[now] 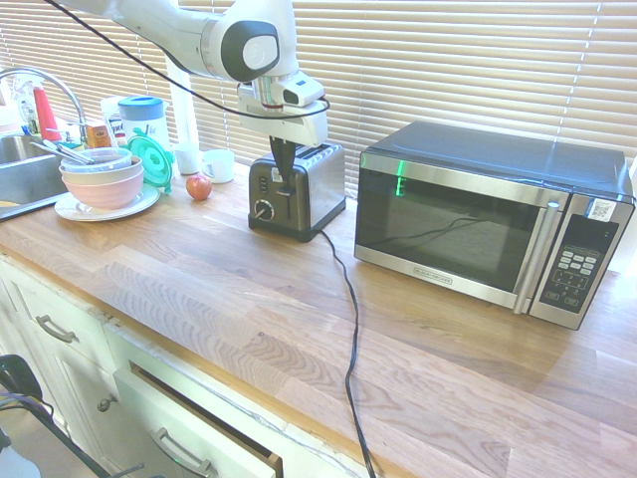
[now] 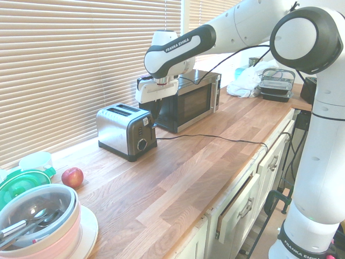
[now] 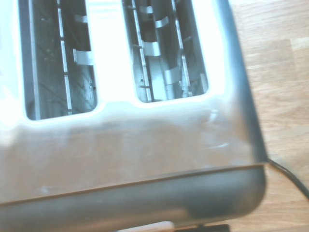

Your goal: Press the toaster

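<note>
White arm (image 2: 302, 81), dark round joint caps, "FRANKA EMIKA" lettering, black cable

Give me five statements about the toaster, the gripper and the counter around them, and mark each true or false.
1. The toaster has bread in its slots. False: both slots are empty in the wrist view.
2. The gripper is at the toaster's front panel. True.
3. The microwave door is open. False: it is shut.
4. An apple lies on the counter. True.
5. The toaster's cord hangs over the counter edge. True.
</note>
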Tool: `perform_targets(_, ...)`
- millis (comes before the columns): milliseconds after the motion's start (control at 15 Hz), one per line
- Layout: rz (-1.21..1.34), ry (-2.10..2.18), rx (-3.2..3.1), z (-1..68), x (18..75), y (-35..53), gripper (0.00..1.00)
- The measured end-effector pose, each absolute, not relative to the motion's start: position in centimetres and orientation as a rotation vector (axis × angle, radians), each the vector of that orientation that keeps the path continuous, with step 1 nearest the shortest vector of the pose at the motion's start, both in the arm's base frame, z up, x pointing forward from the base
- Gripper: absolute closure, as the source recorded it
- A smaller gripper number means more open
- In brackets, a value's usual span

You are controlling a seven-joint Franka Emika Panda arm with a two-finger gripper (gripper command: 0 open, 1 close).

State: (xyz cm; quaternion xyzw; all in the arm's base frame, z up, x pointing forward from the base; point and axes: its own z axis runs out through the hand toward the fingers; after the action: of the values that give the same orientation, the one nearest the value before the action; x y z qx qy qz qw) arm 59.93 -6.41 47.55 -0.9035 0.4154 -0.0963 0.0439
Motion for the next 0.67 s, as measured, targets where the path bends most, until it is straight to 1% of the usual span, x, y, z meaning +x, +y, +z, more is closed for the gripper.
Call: perform_targets(667,-0.259,1.264,-2.775,44.0,61.1,-5.9,1.0)
